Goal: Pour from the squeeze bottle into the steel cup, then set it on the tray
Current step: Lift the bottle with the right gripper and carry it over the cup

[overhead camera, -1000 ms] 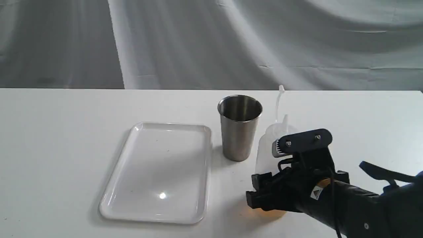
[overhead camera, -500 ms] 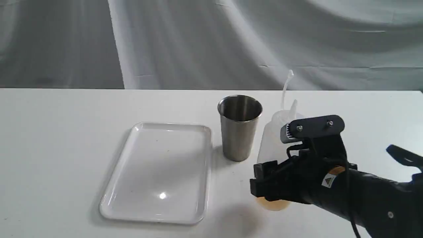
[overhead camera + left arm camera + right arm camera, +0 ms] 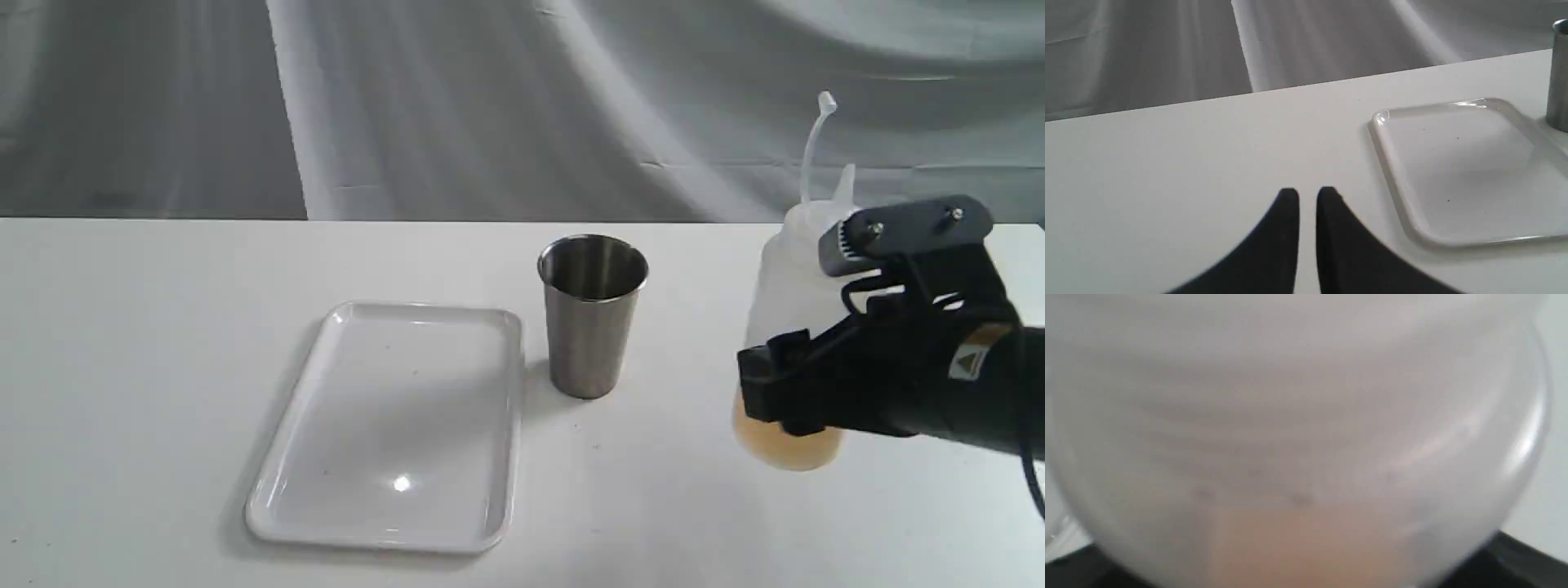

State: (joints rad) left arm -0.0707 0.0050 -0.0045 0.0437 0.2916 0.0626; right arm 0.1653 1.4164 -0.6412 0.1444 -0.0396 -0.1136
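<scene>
A: What does the right gripper [image 3: 775,396] hold?
B: Its jaws close on the squeeze bottle [image 3: 788,286], which is upright above the table [image 3: 163,367]. The amber liquid shows just under the jaws, and the nozzle is above them.
A: And the steel cup [image 3: 592,314]?
B: It is well apart from those jaws. The tray [image 3: 392,408] lies beyond it, farther away.
A: The left gripper [image 3: 1307,196]?
B: Its jaws stand almost together, with nothing between them.

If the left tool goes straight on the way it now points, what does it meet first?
Probably nothing on the table: the left tool points over its bare top, and the tray lies off that line. Beyond the far edge hangs the grey cloth; depth is unclear.
</scene>
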